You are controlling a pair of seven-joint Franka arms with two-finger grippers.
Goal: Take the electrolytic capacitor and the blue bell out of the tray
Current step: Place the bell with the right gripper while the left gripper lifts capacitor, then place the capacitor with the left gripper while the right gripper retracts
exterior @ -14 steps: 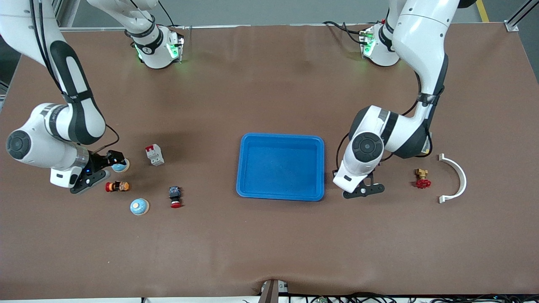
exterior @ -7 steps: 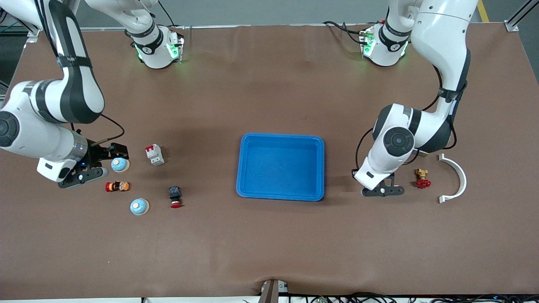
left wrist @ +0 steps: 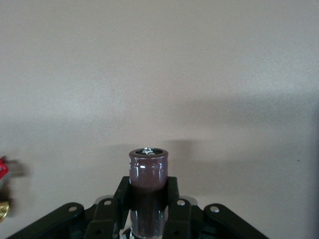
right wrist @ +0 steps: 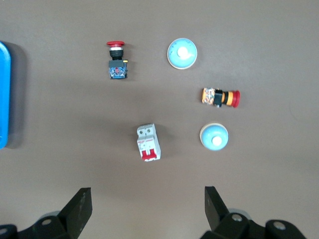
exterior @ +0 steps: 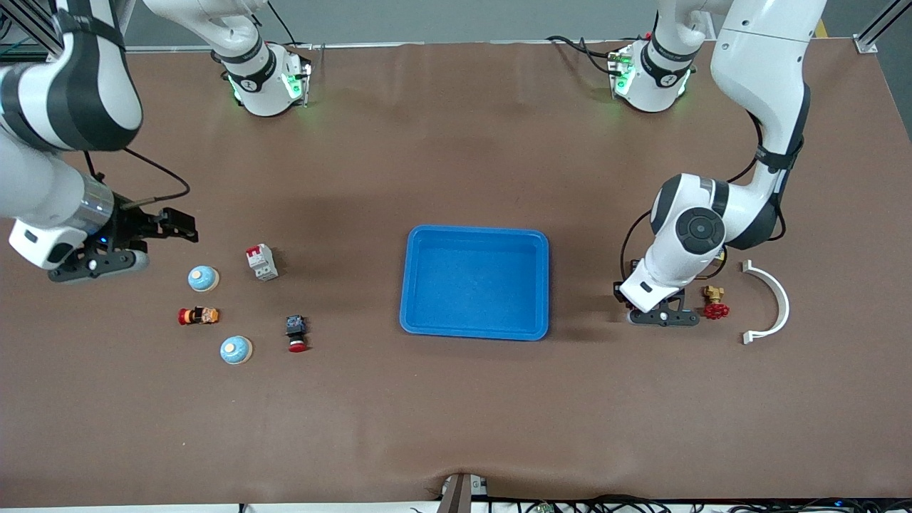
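My left gripper [exterior: 662,315] is shut on the capacitor [left wrist: 148,174], a dark brown cylinder lying on its side between its fingers [left wrist: 172,191]. It is low over the bare table between the blue tray [exterior: 476,230] and the red valve [exterior: 714,304]; the front view hides the capacitor. Two blue dome bells rest on the table at the right arm's end: one bell [exterior: 203,278] beside the breaker, the other bell [exterior: 235,350] nearer the front camera. My right gripper [exterior: 171,228] hangs open and empty, off to the side of the first bell [right wrist: 214,136].
A white-and-red breaker [exterior: 261,261], a red push button [exterior: 296,333] and a small orange-and-red part [exterior: 198,315] lie among the bells. A white curved clip [exterior: 773,299] lies past the valve toward the left arm's end.
My left gripper carried the capacitor from beside the tray toward the valve. My right gripper, open throughout, pulled away from the bell beside the breaker and rose; that bell stayed on the table.
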